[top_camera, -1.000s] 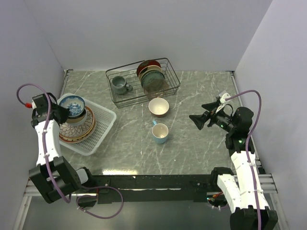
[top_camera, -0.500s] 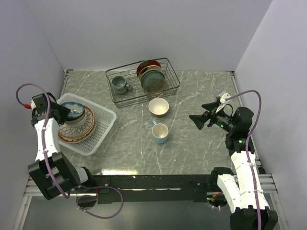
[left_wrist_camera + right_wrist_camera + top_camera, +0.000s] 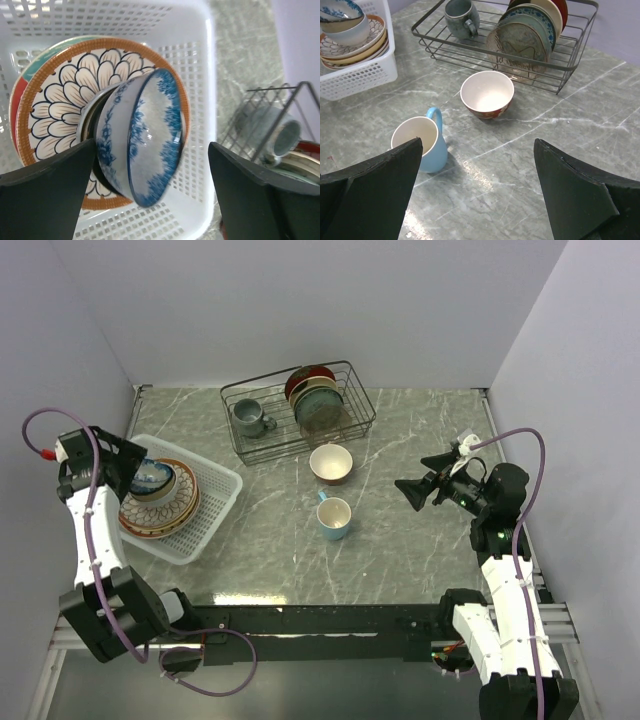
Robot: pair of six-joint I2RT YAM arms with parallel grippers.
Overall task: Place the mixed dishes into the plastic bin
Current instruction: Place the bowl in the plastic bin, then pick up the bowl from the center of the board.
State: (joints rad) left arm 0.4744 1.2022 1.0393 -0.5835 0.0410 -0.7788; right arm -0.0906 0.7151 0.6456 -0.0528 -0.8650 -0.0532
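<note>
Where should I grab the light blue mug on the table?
Take the light blue mug by its near rim wall, coming straight down with one jaw inside. It stands upright, mouth open and empty, with its handle on the far side.

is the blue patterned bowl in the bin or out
In. The blue-patterned bowl sits atop the stacked plates inside the plastic bin, with the left gripper open around it.
</note>
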